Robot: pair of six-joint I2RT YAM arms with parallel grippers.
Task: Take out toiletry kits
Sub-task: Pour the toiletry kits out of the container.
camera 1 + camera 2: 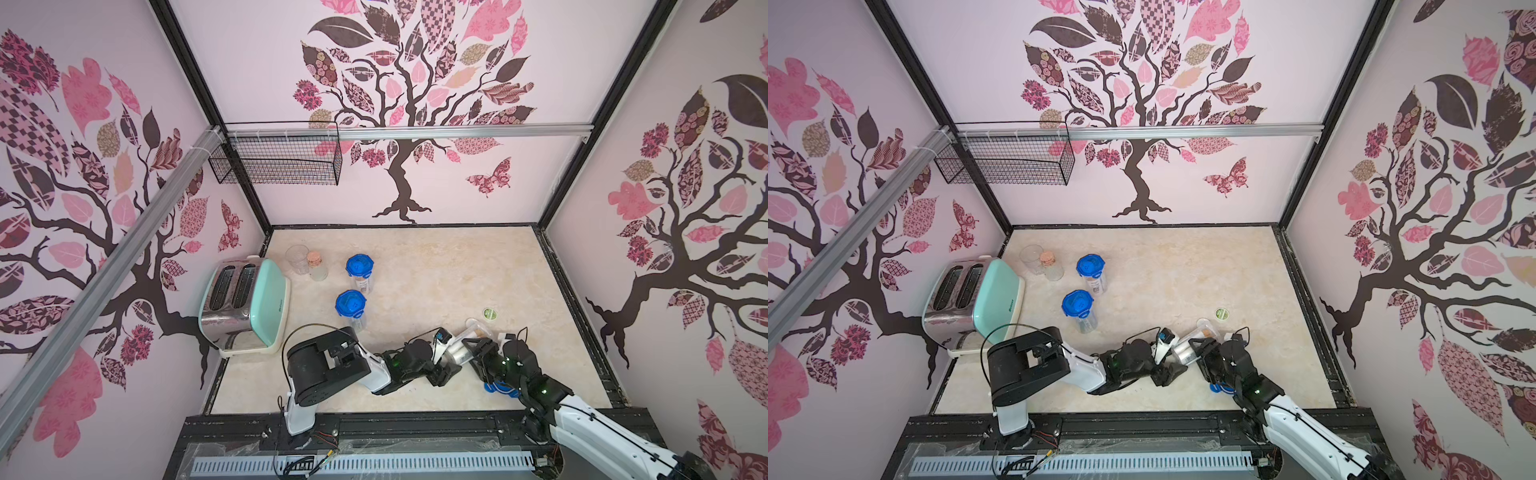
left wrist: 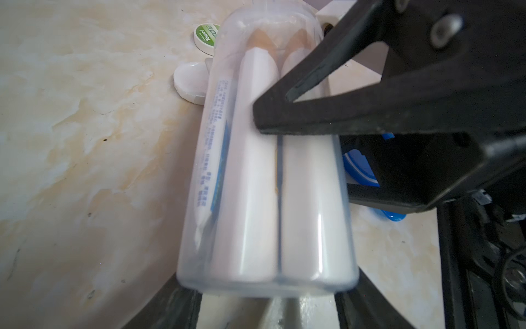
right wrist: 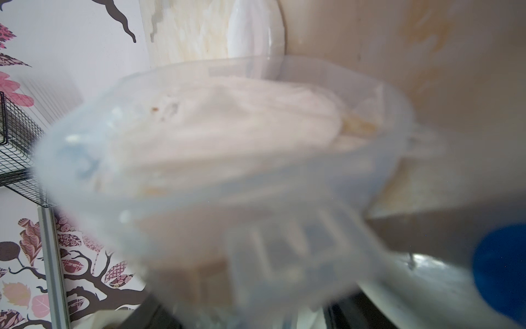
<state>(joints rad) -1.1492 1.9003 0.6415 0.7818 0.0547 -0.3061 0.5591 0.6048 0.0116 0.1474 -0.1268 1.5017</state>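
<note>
While right gripper (image 1: 473, 352) is clamping the tilted clear canister (image 2: 313, 228), white bottles (image 2: 250, 185) and toothpaste tube (image 2: 212, 159) are lying inside it; left gripper (image 1: 445, 357) is straddling its base, grip unclear; green tub (image 1: 490, 313) is sitting nearby

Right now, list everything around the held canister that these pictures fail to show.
- Left fingers on the canister: contact hidden behind the canister's near end in the left wrist view.
- Toothpaste tube print: too blurred to read, left wrist view.
- Canister contents, right wrist view: one pale blur, too close.
- Blue lid: mostly hidden under the right arm in both top views.
</note>
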